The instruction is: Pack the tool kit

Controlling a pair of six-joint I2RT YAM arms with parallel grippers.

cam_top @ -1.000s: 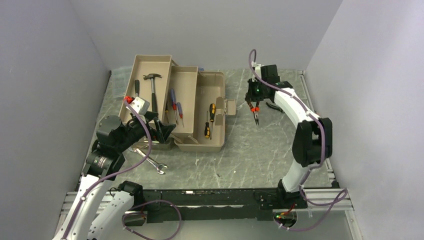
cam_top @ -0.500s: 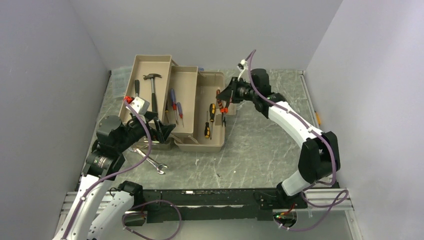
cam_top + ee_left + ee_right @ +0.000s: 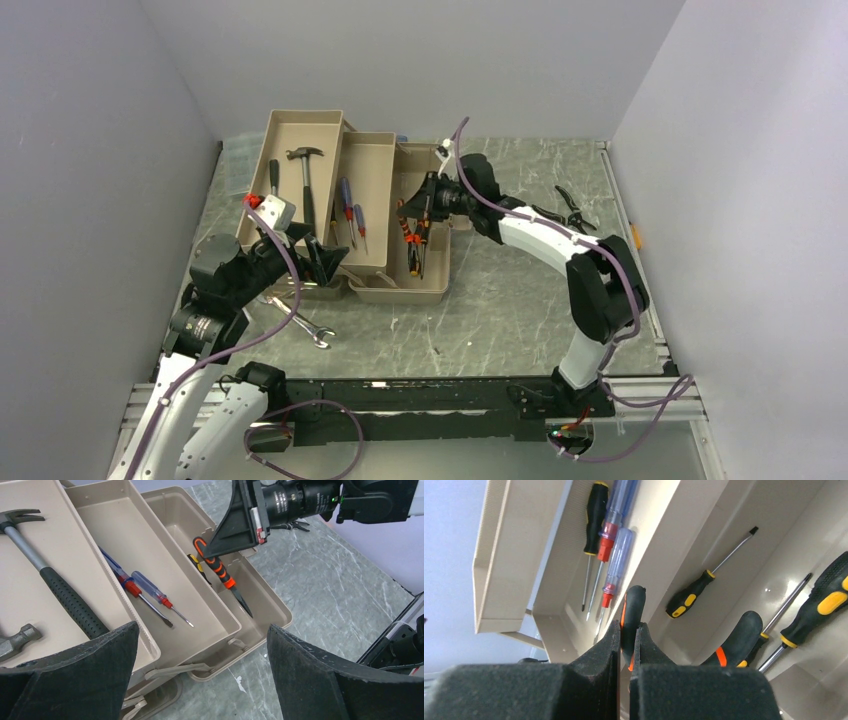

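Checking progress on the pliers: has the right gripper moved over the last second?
Yes. The right gripper, shut on the pliers, moved left from beside the toolbox to above it.

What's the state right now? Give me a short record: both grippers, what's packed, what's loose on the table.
right gripper: shut on pliers, over toolbox base compartment
left gripper: open, empty, at toolbox front
packed: claw hammer in outer tray; blue screwdrivers in middle tray; black-yellow screwdrivers in base
loose on table: wrench; second pliers
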